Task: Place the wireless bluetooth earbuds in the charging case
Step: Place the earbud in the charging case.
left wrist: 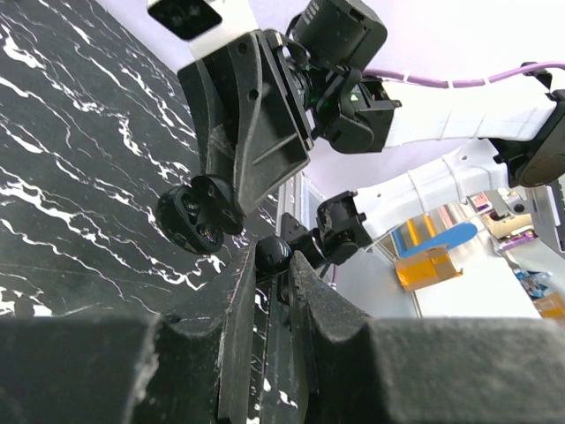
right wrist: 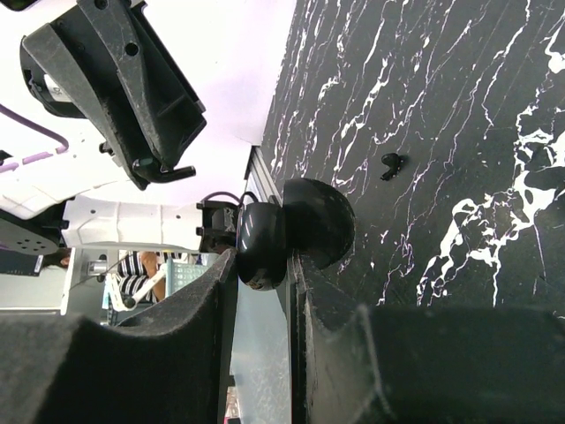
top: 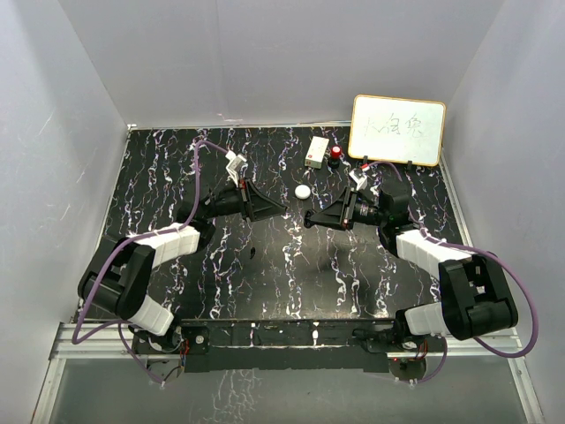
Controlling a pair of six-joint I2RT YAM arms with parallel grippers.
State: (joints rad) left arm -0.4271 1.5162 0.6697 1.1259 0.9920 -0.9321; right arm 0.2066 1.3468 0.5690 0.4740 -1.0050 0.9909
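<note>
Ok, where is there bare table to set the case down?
Bare: the back-left table, left of the left arm, and the near middle, right of the loose earbud. Crowded: back right, around the white puck, white box and whiteboard.

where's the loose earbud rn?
Right wrist view: loose earbud lies on the table, apart from the charging case in the right gripper, toward the left arm's side.
</note>
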